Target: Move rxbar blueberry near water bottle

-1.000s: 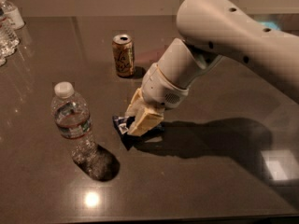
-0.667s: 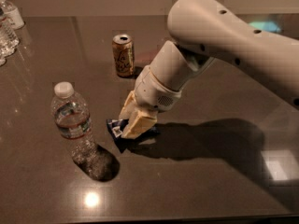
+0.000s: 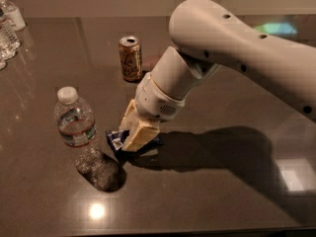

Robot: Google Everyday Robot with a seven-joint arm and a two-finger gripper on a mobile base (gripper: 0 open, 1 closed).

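Note:
The rxbar blueberry [image 3: 117, 139] is a dark blue foil wrapper with white print, low over the dark tabletop and mostly hidden by my fingers. My gripper [image 3: 133, 138] points down at the table's middle, its cream fingers [image 3: 140, 132] opening around the bar. The water bottle [image 3: 77, 129] stands upright just left of the bar, clear and ribbed with a white cap and a blue-green label. A narrow gap separates bar and bottle.
A gold-tan drink can [image 3: 130, 58] stands behind the gripper, toward the back. Several clear bottles [image 3: 9, 26] cluster at the far left back corner. My white arm [image 3: 232, 53] spans the right half above the dark table [image 3: 222, 181].
My gripper has carried the bar leftward, closer to the water bottle. The bottle and can have not moved.

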